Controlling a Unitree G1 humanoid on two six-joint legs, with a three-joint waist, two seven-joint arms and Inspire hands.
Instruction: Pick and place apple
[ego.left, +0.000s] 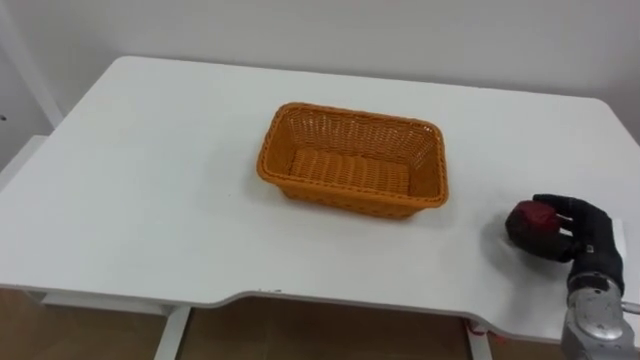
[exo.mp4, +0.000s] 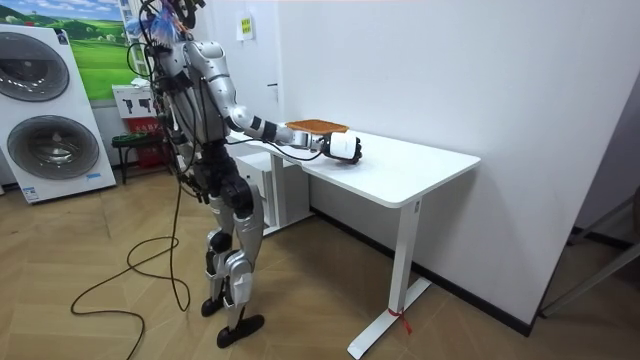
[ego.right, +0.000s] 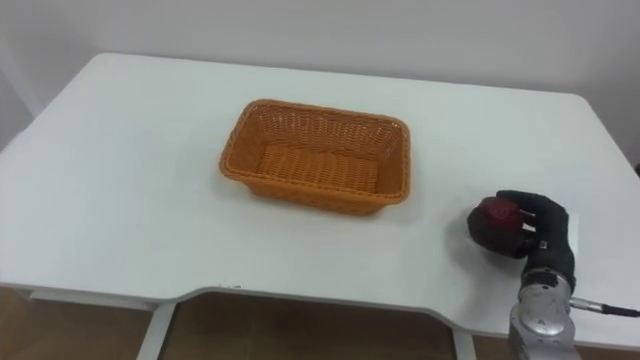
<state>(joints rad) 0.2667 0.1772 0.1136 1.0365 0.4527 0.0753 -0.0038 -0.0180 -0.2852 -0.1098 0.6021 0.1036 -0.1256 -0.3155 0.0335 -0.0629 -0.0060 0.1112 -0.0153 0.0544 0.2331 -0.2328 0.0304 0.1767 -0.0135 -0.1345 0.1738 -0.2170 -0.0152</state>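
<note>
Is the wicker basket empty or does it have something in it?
Empty: the wicker basket shows bare woven floor; the red apple is outside, in the right hand.

- The right hand (ego.left: 585, 238) is curling round the apple (ego.left: 528, 222), covering its right side.
- The table (ego.left: 150, 200) is running off the eye views' side edges.
- In the room view the basket (exo.mp4: 316, 126) is showing too small to tell what is inside it.

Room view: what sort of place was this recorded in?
Probably a home-style laundry or utility room: stacked white front-loading washing machines, a wood-pattern floor and a white desk against a plain white wall.
</note>
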